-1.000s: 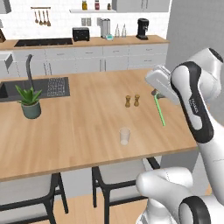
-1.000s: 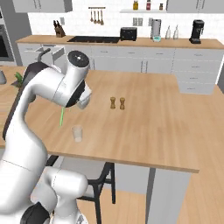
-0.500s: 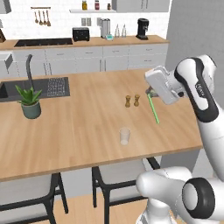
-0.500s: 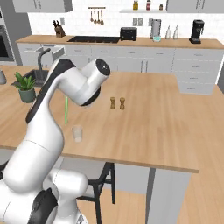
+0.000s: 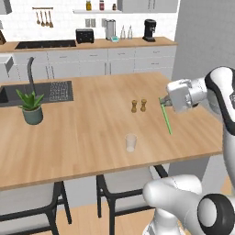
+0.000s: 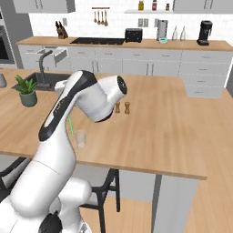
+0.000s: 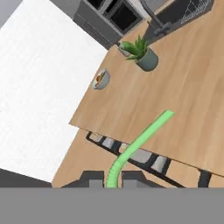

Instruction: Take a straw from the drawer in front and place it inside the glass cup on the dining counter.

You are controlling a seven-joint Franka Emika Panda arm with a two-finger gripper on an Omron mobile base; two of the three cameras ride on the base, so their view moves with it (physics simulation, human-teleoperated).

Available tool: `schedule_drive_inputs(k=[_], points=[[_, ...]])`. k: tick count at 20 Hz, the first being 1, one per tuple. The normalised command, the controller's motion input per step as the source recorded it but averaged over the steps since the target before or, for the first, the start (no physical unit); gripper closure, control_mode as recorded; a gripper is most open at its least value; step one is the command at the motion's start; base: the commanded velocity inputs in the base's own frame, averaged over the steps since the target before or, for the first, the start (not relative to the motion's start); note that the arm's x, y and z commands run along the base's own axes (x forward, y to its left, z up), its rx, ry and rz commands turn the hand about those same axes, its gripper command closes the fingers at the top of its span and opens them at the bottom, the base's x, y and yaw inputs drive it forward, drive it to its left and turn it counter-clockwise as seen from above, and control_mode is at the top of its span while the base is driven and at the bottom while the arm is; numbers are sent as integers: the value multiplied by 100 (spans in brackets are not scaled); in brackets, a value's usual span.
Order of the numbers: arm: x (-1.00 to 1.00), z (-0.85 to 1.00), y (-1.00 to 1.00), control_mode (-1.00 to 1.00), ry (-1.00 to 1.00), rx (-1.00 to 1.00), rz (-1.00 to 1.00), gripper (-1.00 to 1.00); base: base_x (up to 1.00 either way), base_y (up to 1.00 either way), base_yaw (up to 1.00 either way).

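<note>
Since a second ago the arm [image 5: 220,92] has been swung further over the dining table [image 5: 92,124], so the straw [image 5: 165,115] is now carried above the right part of the wood, nearer the shakers [image 5: 138,105]. The glass cup [image 5: 131,142], a clear tumbler, is left standing near the front edge. The thin bright-green straw is clamped at its upper end in the closed jaws of the gripper [image 7: 113,180].
</note>
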Motion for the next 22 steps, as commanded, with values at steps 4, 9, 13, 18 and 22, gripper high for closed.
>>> schedule_drive_inputs(k=[4, 9, 13, 18, 22], points=[[-21, -23, 0, -100, -48, 21, 23, 100, 0, 0, 0], [76, -4, 0, -100, -22, 27, 20, 100, 0, 0, 0], [92, -2, -1, -100, -3, 21, 21, 100, 0, 0, 0], [29, -26, 0, -100, 0, 5, 16, 100, 0, 0, 0], [21, -41, 0, -100, 0, 0, 10, 100, 0, 0, 0]])
